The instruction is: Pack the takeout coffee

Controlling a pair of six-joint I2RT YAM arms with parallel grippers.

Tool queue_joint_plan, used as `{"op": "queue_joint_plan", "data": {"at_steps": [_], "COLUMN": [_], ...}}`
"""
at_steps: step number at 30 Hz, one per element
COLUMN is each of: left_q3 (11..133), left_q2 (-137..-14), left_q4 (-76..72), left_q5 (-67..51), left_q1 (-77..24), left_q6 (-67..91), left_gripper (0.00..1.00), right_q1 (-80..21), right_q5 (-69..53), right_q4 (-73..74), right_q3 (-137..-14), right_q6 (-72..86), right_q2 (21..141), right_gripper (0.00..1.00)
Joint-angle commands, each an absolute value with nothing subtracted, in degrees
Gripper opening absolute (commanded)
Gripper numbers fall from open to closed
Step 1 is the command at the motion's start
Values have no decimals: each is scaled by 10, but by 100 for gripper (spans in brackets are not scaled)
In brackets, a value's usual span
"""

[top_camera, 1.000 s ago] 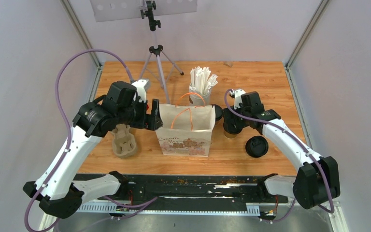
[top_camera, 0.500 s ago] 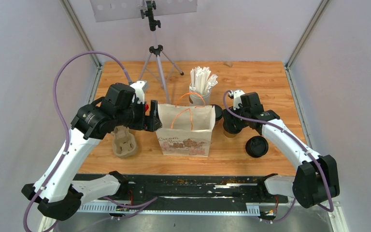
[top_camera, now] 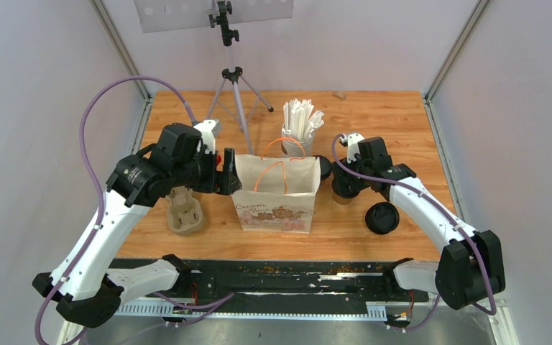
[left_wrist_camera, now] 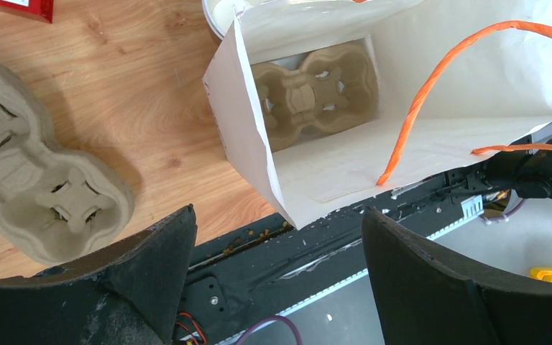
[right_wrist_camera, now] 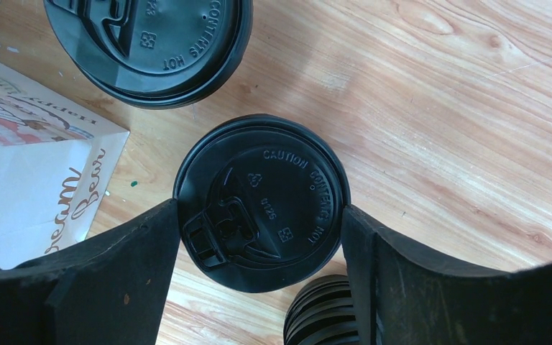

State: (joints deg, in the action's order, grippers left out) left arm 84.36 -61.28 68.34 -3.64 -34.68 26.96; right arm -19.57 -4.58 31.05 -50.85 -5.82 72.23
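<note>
A takeout coffee (right_wrist_camera: 261, 203), brown cup under a black lid, stands right of the white paper bag (top_camera: 277, 190). My right gripper (top_camera: 344, 185) is closed on its lid. In the right wrist view its gripper (right_wrist_camera: 260, 215) has one finger at each side of the lid's rim. A second black-lidded cup (right_wrist_camera: 151, 43) stands just behind, by the bag's back right corner (top_camera: 323, 167). My left gripper (top_camera: 224, 175) is open and empty at the bag's left edge; in the left wrist view (left_wrist_camera: 277, 212) it looks into the open bag (left_wrist_camera: 259, 165). A cardboard cup carrier (left_wrist_camera: 315, 90) lies on the bag's bottom.
A second cup carrier (top_camera: 185, 212) lies on the table left of the bag. A pile of bare black lids (top_camera: 382, 218) sits right of the coffee. A white cup of wrapped straws (top_camera: 298, 133) and a tripod (top_camera: 233, 86) stand behind the bag.
The left arm has shifted very slightly left. The right gripper has edged a little over the lidded cup. It has taken hold of the cup by its lid.
</note>
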Motion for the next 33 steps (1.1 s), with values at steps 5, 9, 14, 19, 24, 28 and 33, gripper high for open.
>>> {"op": "queue_joint_plan", "data": {"at_steps": [5, 9, 14, 19, 24, 28, 33], "left_q3": [855, 855, 856, 856, 855, 852, 847], "left_q2": [-616, -611, -605, -603, -599, -596, -589], "left_q4": [666, 662, 663, 666, 668, 668, 669], "left_q5": [-41, -43, -41, -43, -45, -53, -53], "left_q1": [-344, -344, -344, -344, -344, -344, -344], "left_q6": [274, 268, 270, 269, 271, 274, 275], "left_gripper": [90, 90, 90, 90, 90, 90, 90], "right_q1": [-192, -192, -192, -192, -192, -192, -193], "right_q5": [-42, -43, -40, -33, -32, -33, -32], "right_q4": [290, 285, 296, 305, 309, 308, 299], "right_q3": [-495, -487, -498, -517, -527, -519, -498], "right_q6": [-64, -64, -59, -50, -52, -51, -36], "right_q2": [721, 718, 722, 740, 753, 753, 753], "right_gripper": [71, 70, 81, 82, 81, 78, 77]}}
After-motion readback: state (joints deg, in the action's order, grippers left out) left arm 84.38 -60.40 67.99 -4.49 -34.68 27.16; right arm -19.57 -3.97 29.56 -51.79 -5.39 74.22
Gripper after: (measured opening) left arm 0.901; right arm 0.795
